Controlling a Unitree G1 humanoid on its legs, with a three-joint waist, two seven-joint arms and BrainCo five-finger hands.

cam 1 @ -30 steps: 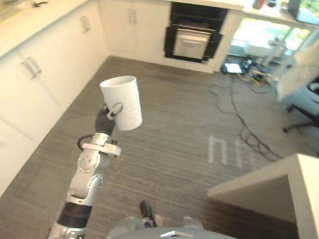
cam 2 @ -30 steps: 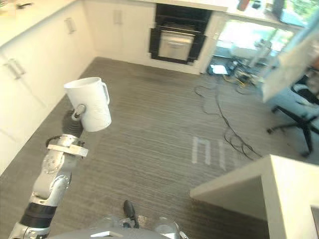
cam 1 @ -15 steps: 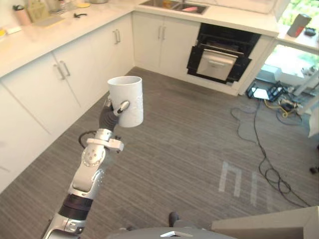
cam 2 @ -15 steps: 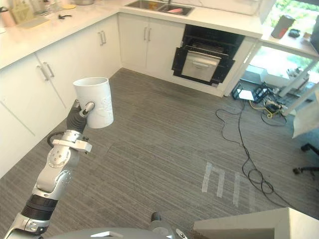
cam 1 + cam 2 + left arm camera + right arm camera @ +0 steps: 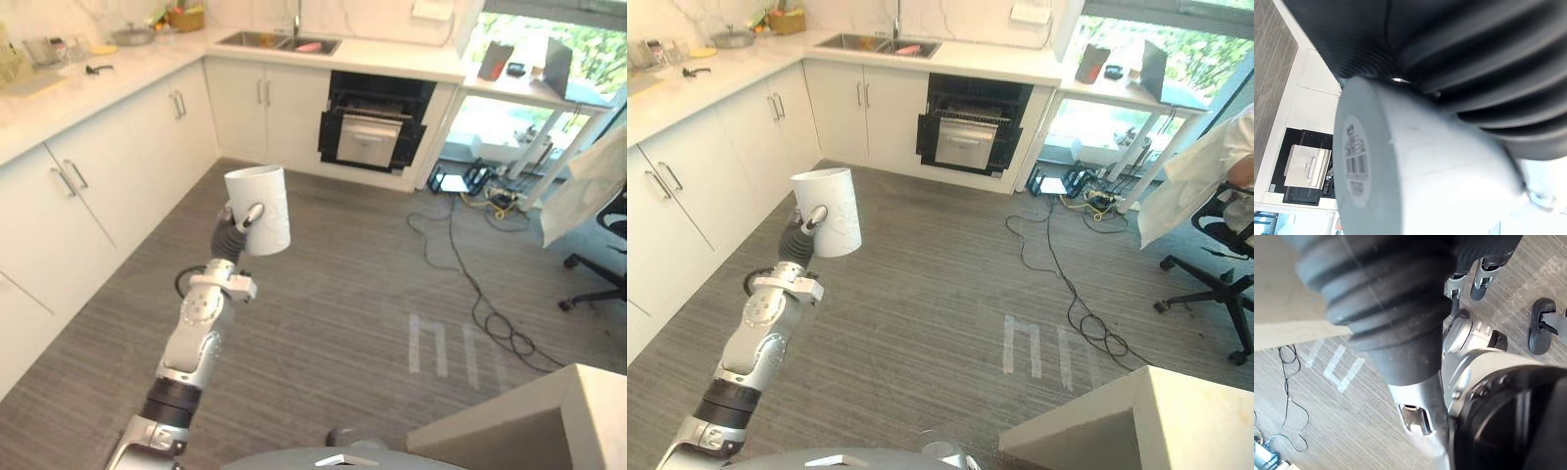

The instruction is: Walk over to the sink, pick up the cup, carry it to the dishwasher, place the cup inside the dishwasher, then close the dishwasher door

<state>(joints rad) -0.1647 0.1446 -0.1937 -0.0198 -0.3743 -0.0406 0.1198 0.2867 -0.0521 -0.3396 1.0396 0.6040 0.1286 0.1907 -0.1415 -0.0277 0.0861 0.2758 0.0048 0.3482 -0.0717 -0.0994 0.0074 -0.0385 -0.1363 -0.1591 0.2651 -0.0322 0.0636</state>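
View raised toward sink (image 5: 279, 41), cup (image 5: 260, 201) upright in left hand (image 5: 235, 229), thumb (image 5: 251, 213) on side.

The grey striped floor (image 5: 323, 284) carries loose black cables (image 5: 1087, 328), pale tape strips (image 5: 414, 345) and an office chair (image 5: 1215, 287).

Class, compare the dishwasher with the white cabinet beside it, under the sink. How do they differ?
The dishwasher is black with a silver inner panel; the cabinet is white. The dishwasher's door appears partly open; the cabinet's doors are shut. Both sit under the same pale counter.
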